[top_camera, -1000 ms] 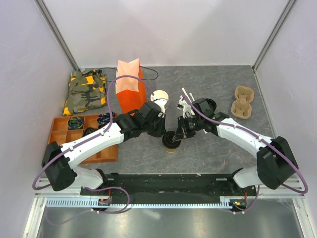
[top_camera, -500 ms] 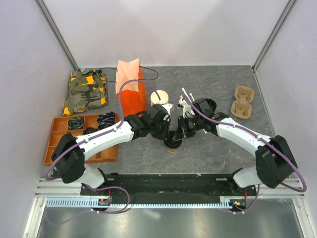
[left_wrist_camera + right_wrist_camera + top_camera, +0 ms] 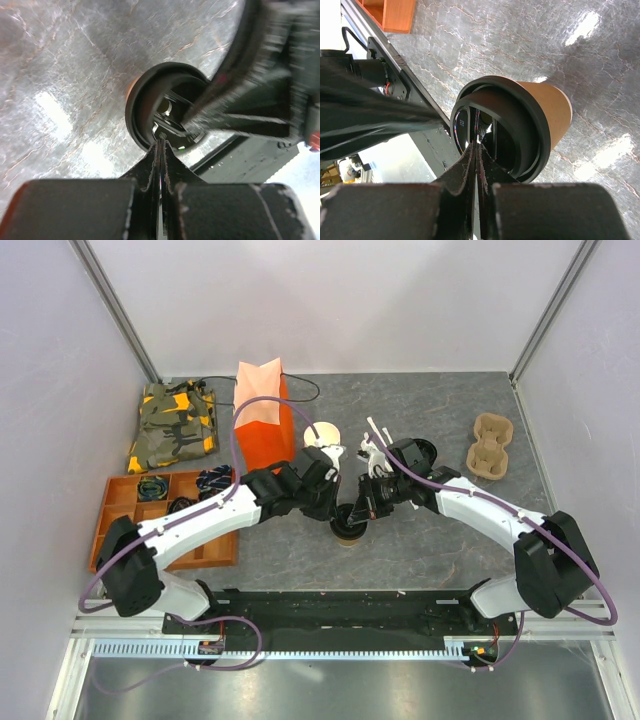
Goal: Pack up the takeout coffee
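Squinting at the takeout coffee [image 3: 549, 107], the tiny marking on its lid [image 3: 522, 122] is too blurry to read. It sits on the table [image 3: 450, 550], both arms angled down onto it. Closed tight and empty, the left gripper [image 3: 160, 139] touches the lid; the right gripper [image 3: 476, 145] does too.

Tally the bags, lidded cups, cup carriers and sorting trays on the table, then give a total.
orange bag: 1
lidded cup: 1
cardboard cup carrier: 1
orange sorting tray: 1
Total: 4
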